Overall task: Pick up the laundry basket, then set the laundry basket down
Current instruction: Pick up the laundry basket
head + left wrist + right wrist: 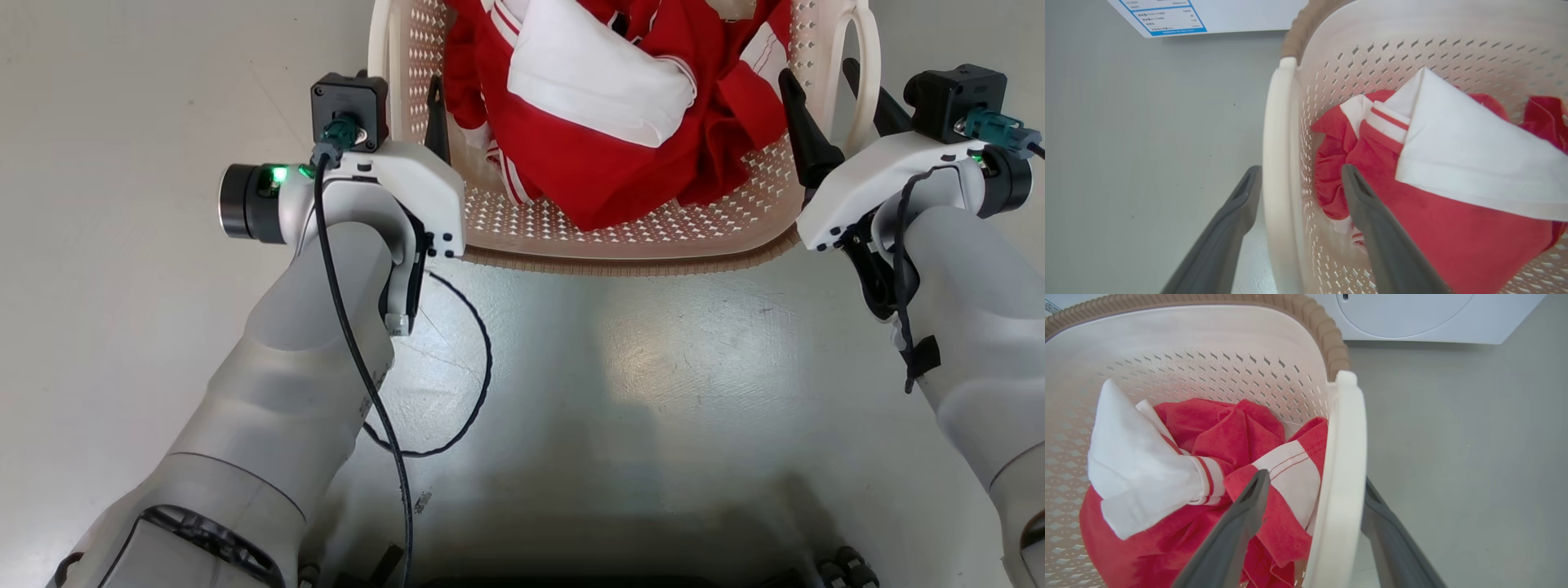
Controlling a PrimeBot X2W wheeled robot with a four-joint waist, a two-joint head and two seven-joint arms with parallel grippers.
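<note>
Laundry basket (612,233) lies straight ahead of the robot, between the two grippers. Its brown woven-look near rim faces the robot's base, and red and white clothing (620,122) is heaped inside. Whether its base rests on the floor (653,367) cannot be told.

The left gripper (400,90) is spread wide and grips nothing. In the left wrist view (1301,168) its two fingers straddle the left handle (1276,163), one outside over bare floor and one inside against the red cloth. The right gripper (819,73) is likewise released. In the right wrist view (1314,477) it stands astride the right handle (1345,457), with its inner finger over the clothing and its outer finger beyond the basket's wall.

Open floor runs out to the left of the left handle and to the right of the right one. On the near side, a bare stretch lies between the pale forearms, crossed only by a black cable loop (482,359) hanging beside the left forearm.

On the far side room is tighter. A white appliance (1412,314) with a round door stands near the far right corner of the rim. A white panel with a blue-bordered label (1167,16) stands beyond the far left corner.
</note>
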